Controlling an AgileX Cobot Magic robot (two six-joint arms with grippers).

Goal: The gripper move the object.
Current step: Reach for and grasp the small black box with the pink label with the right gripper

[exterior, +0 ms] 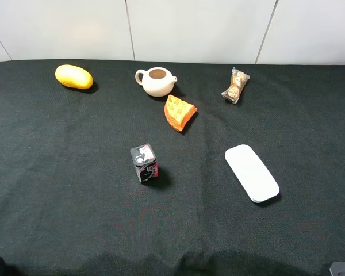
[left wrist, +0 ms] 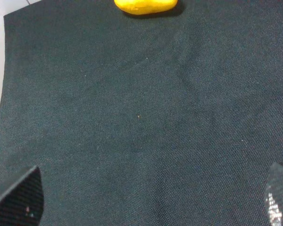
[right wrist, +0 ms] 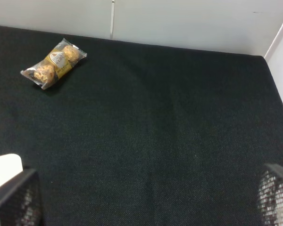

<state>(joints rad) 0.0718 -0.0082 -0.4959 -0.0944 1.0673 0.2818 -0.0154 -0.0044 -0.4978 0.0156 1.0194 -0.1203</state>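
The object, a small black carton (exterior: 144, 163) with pink and white graphics, stands upright near the middle of the black cloth in the exterior high view. It shows in neither wrist view. My left gripper (left wrist: 148, 201) is open and empty over bare cloth, its fingertips (left wrist: 16, 197) wide apart. My right gripper (right wrist: 146, 197) is also open and empty, with its fingertips (right wrist: 14, 200) spread wide. Both grippers are far from the carton, at the near edge of the table. Only small bits of the arms show in the bottom corners of the exterior high view.
A yellow fruit (exterior: 73, 76) lies at the back left and shows in the left wrist view (left wrist: 144, 5). A cream teapot (exterior: 156, 81), an orange wedge (exterior: 179, 112), a clear-wrapped snack packet (exterior: 236, 85) (right wrist: 54, 63) and a flat white block (exterior: 252, 172) (right wrist: 4, 172) also lie on the cloth.
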